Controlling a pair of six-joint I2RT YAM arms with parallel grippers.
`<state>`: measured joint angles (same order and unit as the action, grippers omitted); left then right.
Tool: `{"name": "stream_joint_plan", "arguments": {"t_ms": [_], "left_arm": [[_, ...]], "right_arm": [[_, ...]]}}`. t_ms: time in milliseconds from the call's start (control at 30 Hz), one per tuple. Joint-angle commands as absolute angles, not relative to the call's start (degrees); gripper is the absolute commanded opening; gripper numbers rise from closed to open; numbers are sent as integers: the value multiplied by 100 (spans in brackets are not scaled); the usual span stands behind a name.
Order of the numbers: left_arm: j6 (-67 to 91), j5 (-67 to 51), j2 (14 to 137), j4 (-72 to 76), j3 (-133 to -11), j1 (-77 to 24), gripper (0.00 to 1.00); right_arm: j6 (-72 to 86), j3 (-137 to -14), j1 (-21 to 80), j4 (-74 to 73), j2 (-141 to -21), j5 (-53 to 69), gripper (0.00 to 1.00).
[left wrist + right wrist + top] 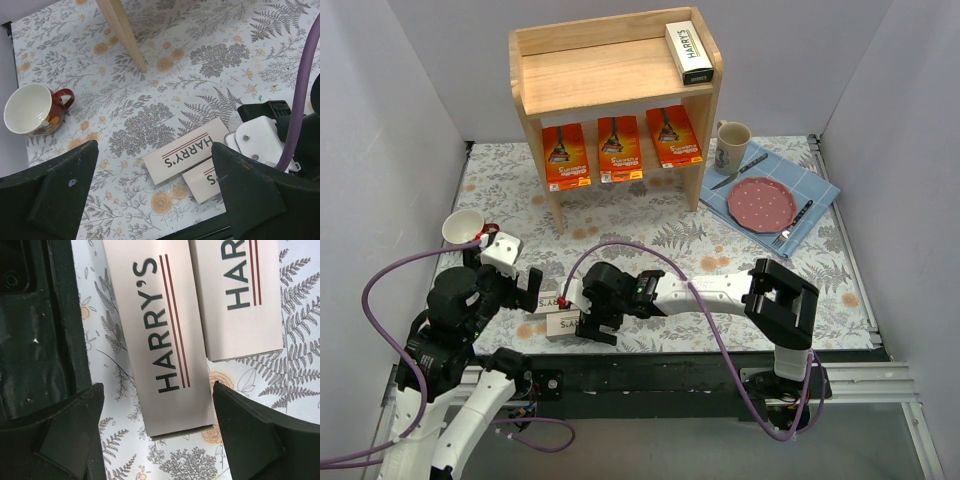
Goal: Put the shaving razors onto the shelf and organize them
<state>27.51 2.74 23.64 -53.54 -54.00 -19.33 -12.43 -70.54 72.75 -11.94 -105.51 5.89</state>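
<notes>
The wooden shelf (610, 70) stands at the back. One white HARRY'S box (688, 52) lies on its top tier at the right. Three orange razor packs (619, 149) stand side by side on the lower tier. Two more white HARRY'S boxes (552, 300) (563, 323) lie on the tablecloth by the near edge. My right gripper (582, 322) (157, 435) hangs open over the nearer box (160, 335), its fingers straddling the box's end, with the other box (237, 295) beside it. My left gripper (525, 290) (155, 200) is open just left of both boxes (187, 157), holding nothing.
A red cup with a white inside (463, 227) (30, 109) sits at the left. A shelf leg (122, 32) stands ahead of my left gripper. To the right lie a blue cloth (815, 180) with a pink plate (760, 203), cutlery and a mug (732, 146).
</notes>
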Motion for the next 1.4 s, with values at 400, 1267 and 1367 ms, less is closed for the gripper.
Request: {"name": "stream_joint_plan", "arguments": {"t_ms": [400,1267,1367], "left_arm": [[2936,26,2338,-5388,-5493,-1565,97],[3138,1998,2847,-3354,-5923,-1354,95],[2900,2451,3251,-2526,-6369,-1354,95]], "right_arm": [[-2249,-7066,6996,-1169,-10951,1283,94],[-2241,-9182,6013,-3138,-8710,1364,50],[-2206,-10289,5591,-3129,-8850,1074,51]]}}
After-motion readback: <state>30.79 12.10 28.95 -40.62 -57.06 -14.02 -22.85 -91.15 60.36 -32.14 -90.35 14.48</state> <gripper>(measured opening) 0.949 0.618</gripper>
